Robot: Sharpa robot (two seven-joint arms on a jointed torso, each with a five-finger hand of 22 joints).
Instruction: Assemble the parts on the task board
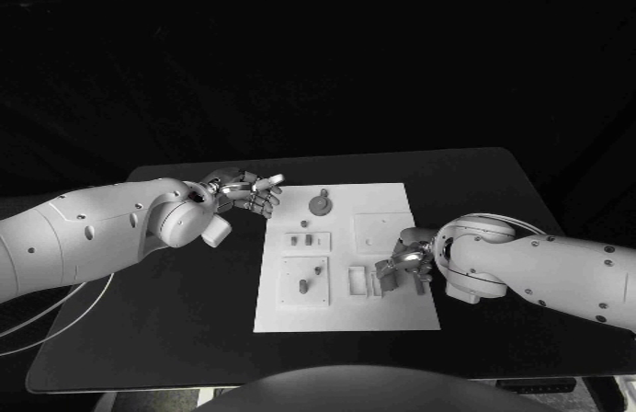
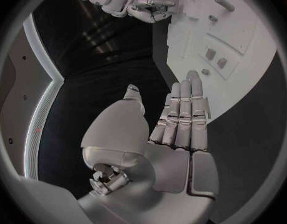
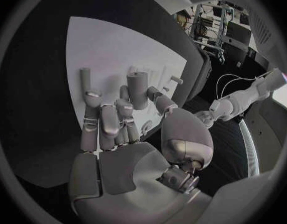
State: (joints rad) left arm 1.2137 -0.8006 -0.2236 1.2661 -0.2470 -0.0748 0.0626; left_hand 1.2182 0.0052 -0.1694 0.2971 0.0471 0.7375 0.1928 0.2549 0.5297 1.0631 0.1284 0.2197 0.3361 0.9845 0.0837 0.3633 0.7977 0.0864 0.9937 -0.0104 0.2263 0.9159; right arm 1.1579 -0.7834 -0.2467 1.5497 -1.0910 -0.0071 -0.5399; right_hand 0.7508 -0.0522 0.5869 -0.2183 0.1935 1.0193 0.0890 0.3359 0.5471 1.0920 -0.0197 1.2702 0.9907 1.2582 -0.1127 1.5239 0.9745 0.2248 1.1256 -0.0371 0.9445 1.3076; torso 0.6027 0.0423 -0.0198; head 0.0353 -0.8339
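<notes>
The white task board (image 1: pixel 378 311) lies in the middle of the black table. My right hand (image 1: pixel 408 265) is over the board's right side, fingers curled. In the right wrist view it pinches a grey cylindrical part (image 3: pixel 138 88) between thumb and fingers, just above the board (image 3: pixel 112 45). My left hand (image 1: pixel 246 194) hovers off the board's far left corner, fingers partly bent and close together, holding nothing. Its wrist view shows the flat palm and fingers (image 2: pixel 183 119) beside the board (image 2: pixel 255 79). A round part (image 1: pixel 321 206) stands near the far edge. Small parts (image 1: pixel 308 240) and a peg (image 1: pixel 303 285) sit on the left half.
The black table (image 1: pixel 173 329) reaches beyond the board on all sides, with bare room to the left and at the front. Raised rectangular recesses (image 1: pixel 357 281) sit near the board's front right. My right hand (image 2: pixel 134 5) shows in the left wrist view at the board's edge.
</notes>
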